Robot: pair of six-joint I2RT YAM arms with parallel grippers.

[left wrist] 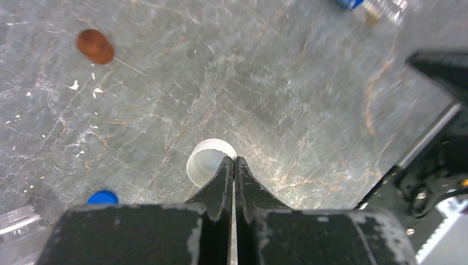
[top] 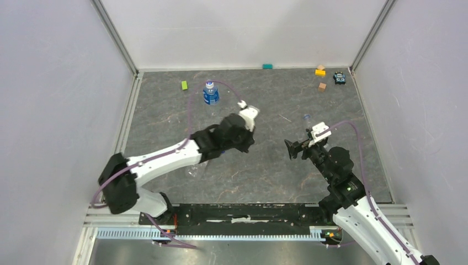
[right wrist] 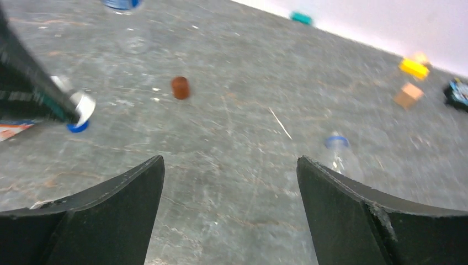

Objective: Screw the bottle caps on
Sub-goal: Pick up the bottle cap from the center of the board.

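the grey marbled tabletop [top: 265, 176] starts at a metal rail [top: 243, 221] on the near edge, with plain white walls [top: 243, 27] on three sides. a clear near bottle [top: 196, 168] lies partly hidden under the left arm.

further in, the left gripper [left wrist: 233, 161] is fully closed, its tips pinching the rim of a whitish cap [left wrist: 205, 160]. the cap is off the table, open side towards the wrist camera. a blue cap [left wrist: 102, 197] lies on the surface near it, and a red-brown disc [left wrist: 95, 46] lies beyond.

the right gripper [right wrist: 230, 161] hovers with its jaws spread wide and holds nothing. just past it is a second bottle [right wrist: 338, 157], clear with a blue ring at the neck; whether it has anything in it cannot be told.

the far bottle [top: 210, 93] stands upright with its blue label showing. a green block [top: 184, 85], a teal block [top: 267, 66], a yellow block [top: 320, 72] and a tan block [top: 322, 86] lie by the back wall.
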